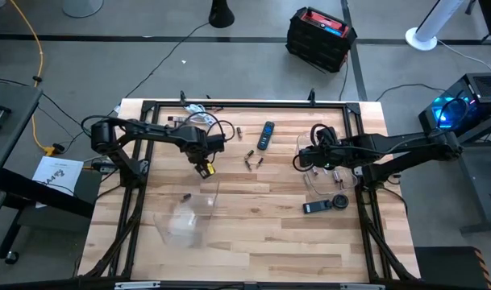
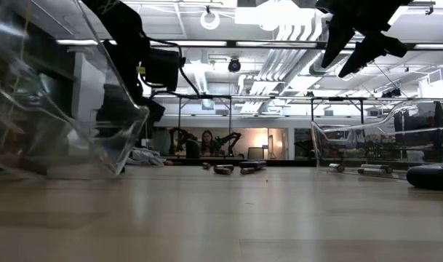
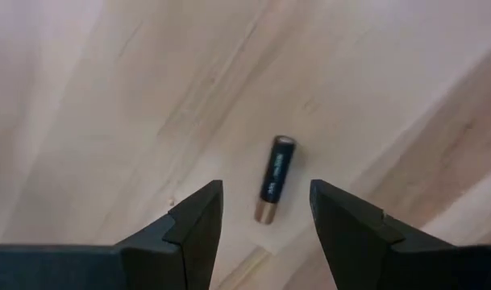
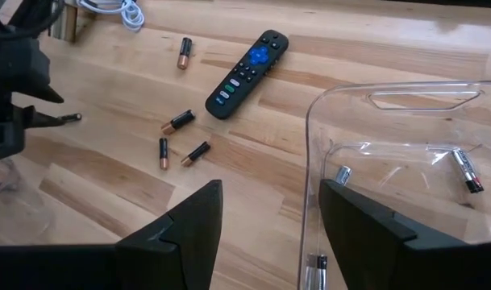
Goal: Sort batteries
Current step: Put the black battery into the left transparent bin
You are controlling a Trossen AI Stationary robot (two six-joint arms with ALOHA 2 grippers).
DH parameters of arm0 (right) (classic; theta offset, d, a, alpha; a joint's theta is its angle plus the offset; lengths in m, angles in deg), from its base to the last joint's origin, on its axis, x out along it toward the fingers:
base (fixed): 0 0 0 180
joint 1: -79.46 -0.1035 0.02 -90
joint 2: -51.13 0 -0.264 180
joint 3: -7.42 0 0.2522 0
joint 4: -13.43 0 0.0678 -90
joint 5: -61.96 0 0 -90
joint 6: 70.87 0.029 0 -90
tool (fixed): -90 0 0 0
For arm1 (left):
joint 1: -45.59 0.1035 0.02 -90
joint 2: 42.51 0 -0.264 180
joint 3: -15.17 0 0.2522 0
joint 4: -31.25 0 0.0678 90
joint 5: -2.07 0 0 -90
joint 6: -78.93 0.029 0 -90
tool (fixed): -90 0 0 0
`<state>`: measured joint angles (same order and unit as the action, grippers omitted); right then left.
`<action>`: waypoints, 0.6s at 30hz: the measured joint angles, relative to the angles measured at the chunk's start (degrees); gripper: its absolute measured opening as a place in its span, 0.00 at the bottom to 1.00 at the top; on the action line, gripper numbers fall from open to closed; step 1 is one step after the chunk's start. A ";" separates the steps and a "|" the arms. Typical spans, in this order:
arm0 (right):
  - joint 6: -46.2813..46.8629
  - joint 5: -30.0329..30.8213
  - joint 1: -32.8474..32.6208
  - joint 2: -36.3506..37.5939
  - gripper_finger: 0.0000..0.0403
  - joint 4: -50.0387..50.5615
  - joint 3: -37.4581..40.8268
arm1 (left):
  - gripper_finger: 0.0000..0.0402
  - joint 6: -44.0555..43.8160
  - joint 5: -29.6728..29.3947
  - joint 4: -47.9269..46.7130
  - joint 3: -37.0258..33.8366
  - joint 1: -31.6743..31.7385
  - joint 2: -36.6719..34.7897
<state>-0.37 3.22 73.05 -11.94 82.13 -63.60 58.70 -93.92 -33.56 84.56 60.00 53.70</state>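
A dark battery with a coppery end lies on the wooden table. My left gripper hangs open above it, pointing down, one finger to either side and clear of it; in the high view this gripper hides the battery. Several more batteries lie loose on the table near the black remote. My right gripper is open and holds nothing, raised over the left rim of a clear container that holds a few batteries.
A second clear container sits toward the near left, just nearer than my left gripper. A black device and a round black part lie beside the right container. White cable lies at the far edge. Bare wood spans the table's nearest strip.
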 joint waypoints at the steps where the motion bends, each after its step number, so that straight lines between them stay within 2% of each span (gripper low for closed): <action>1: 0.00 -0.01 0.01 0.00 0.50 0.00 0.00 | 0.45 0.35 0.45 -0.35 0.09 -0.13 -0.16; 7: 0.00 -0.02 0.00 0.00 0.50 0.00 0.00 | 0.45 0.44 0.66 -0.21 0.11 -0.63 -0.13; 18: 0.02 0.00 0.00 0.00 0.50 0.00 0.00 | 0.45 0.42 4.76 -0.32 0.13 -0.98 -0.20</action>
<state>-0.34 3.22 73.05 -11.94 82.13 -63.60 59.12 -89.16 -33.88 84.69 59.02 53.50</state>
